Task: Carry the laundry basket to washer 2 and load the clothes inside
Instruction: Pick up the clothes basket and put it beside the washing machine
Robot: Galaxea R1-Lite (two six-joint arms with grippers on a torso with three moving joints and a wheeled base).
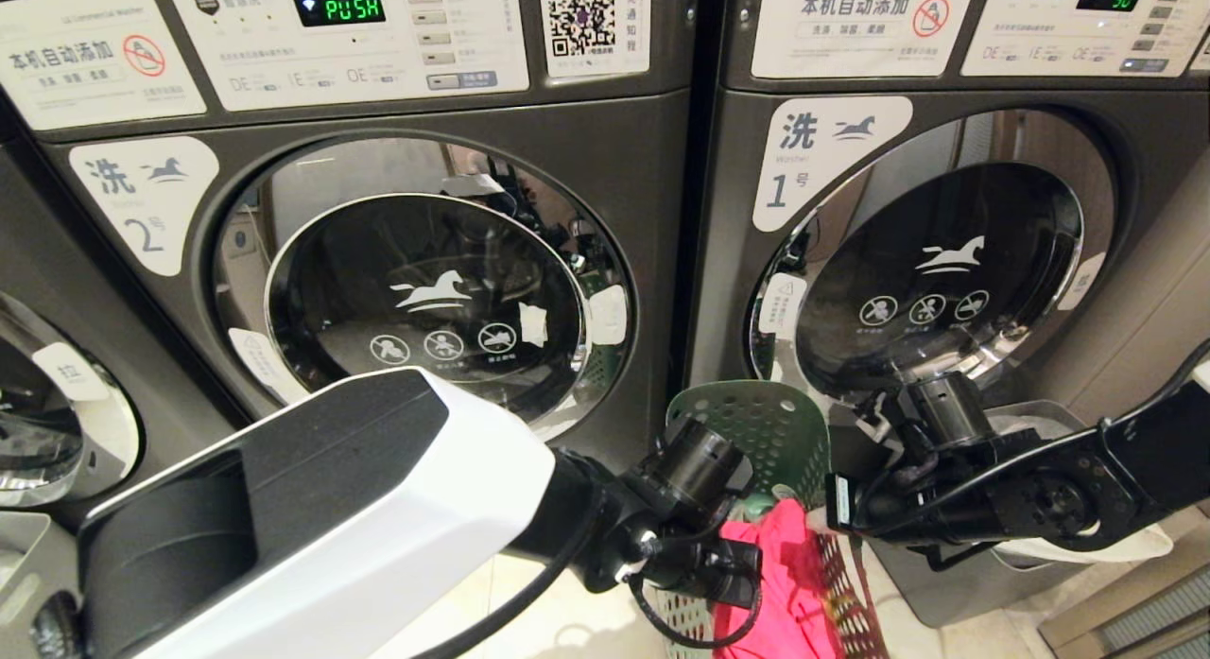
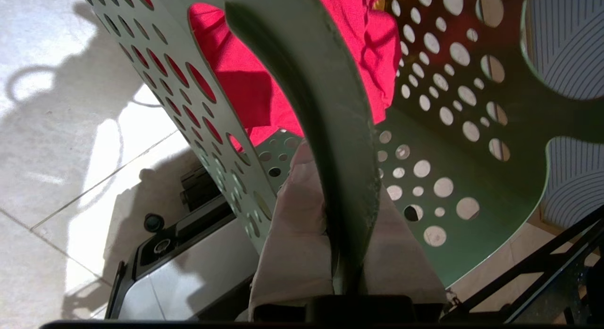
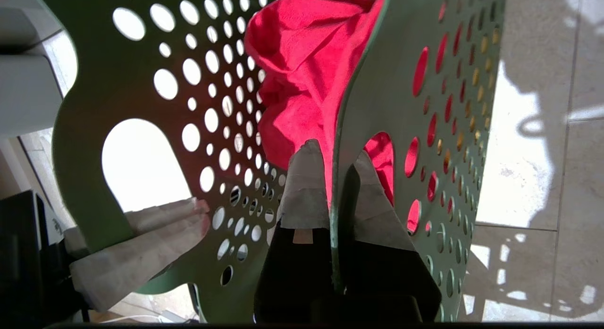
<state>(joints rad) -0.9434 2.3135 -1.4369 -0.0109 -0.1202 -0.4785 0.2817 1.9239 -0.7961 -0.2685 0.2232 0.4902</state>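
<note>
Ahead, the basket is held between washer 2 and washer 1. Left end effector is clamped on its thin rim. Right end effector likewise; light, flexible plastic, soft clothes inside.

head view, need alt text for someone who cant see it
Both grippers, left gripper and right gripper, clamp opposite rims of the green laundry basket holding a pink-red garment, low before washer 2 with washer 1 to its right, doors shut.

pale tiled floor, hard sunlit patches, sharp shadows
</note>
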